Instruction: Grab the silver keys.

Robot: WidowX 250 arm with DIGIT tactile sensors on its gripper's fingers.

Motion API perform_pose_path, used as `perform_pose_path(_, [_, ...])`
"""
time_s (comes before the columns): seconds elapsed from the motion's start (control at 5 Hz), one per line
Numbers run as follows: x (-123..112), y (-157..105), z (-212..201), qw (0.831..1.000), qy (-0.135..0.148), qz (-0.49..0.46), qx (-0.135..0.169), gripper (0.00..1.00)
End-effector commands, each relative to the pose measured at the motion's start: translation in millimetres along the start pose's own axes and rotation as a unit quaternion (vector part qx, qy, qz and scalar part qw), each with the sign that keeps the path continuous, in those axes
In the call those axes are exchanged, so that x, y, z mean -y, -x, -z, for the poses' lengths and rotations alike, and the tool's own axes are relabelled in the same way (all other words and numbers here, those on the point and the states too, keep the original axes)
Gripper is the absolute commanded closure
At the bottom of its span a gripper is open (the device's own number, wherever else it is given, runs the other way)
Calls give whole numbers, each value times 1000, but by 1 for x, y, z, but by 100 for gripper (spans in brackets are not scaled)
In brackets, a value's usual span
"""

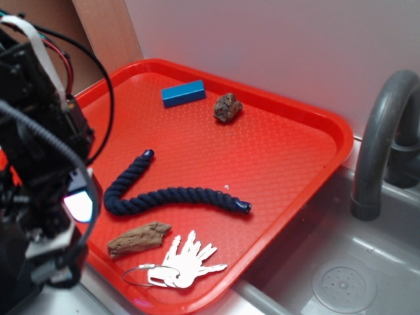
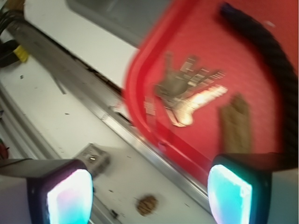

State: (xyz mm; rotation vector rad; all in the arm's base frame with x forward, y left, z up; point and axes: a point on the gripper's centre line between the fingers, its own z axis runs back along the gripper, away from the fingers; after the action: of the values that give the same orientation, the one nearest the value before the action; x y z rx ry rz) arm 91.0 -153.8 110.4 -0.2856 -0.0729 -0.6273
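The silver keys [image 1: 187,261] lie fanned out on a thin wire ring at the near corner of the red tray [image 1: 289,157]. In the wrist view the keys [image 2: 189,93] lie just inside the tray's rim [image 2: 133,88]. My gripper [image 2: 149,193] is open and empty, with lit pads [image 2: 70,196] set wide apart. It hovers over the white counter beside the tray's corner, short of the keys. In the exterior view the gripper [image 1: 69,223] is at the left, over the tray's left edge.
A brown wood chunk [image 1: 139,237] lies right beside the keys. A dark blue rope [image 1: 172,195] curves across the tray. A blue block [image 1: 183,92] and a brown rock [image 1: 227,107] sit at the back. A grey sink with a faucet [image 1: 384,138] is on the right.
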Motion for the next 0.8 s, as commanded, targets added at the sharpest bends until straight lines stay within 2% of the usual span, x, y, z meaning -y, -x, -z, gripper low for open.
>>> perform_pose_path(0.0, [20, -26, 18, 999, -36, 13, 11, 0])
perform_pose_path(0.4, [6, -34, 35, 996, -87, -12, -1, 0])
perform_pose_path(0.6, [-2, -34, 38, 997, -82, -16, -5, 0])
